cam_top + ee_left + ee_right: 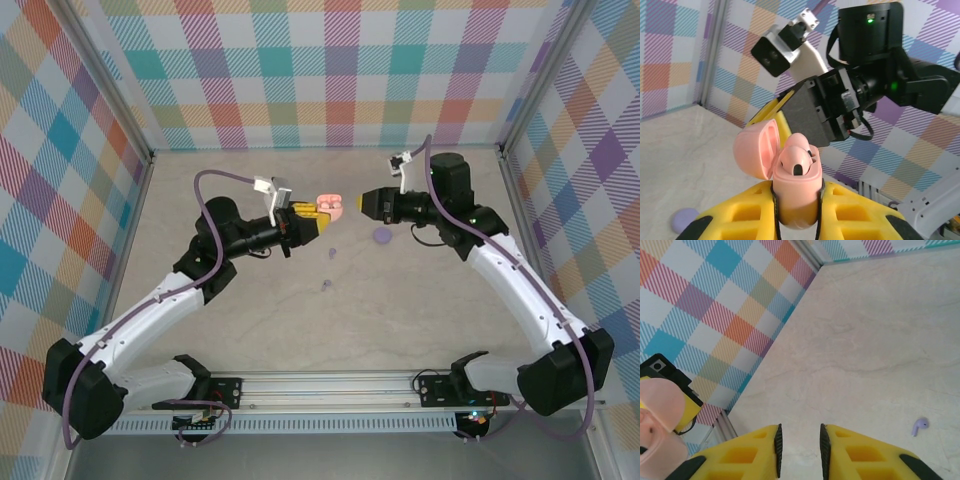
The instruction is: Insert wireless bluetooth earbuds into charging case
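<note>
**Pink earbud** (796,161): seated upright in a well of the charging case (796,200), its dark tip toward the left wrist camera. Whether a second bud sits beside it cannot be told. The lid (756,149) is hinged back to one side, so the wells are open from above.

**Charging case:** held off the table (430,300). The left gripper (797,197) grips it low on its body, its jaws closed against both sides. Judgement: the low grip leaves the mouth and lid unobstructed. The raised hold presents the opening toward the other arm.

**Right gripper** (362,203): directly opposite the case, near it but apart. In its own wrist view the yellow fingers (747,452) stand a narrow gap apart with nothing between them. Judgement: it carries no bud, so any further insertion calls for a pick-up from the table first.

**Loose items:**
- A lilac earbud (920,426) lies on its side on the table, well apart from the right fingers.
- The overhead view shows one lilac bit (331,252) on the table below the case and another lilac bit (327,286) nearer the arm bases. Both are too small to identify firmly.
- A lilac disc (381,236) lies on the table near the right gripper.

**Risk, as judged:** the loose bud is small and rounded against wide fingers, so it may roll or slip when pinched.
</note>
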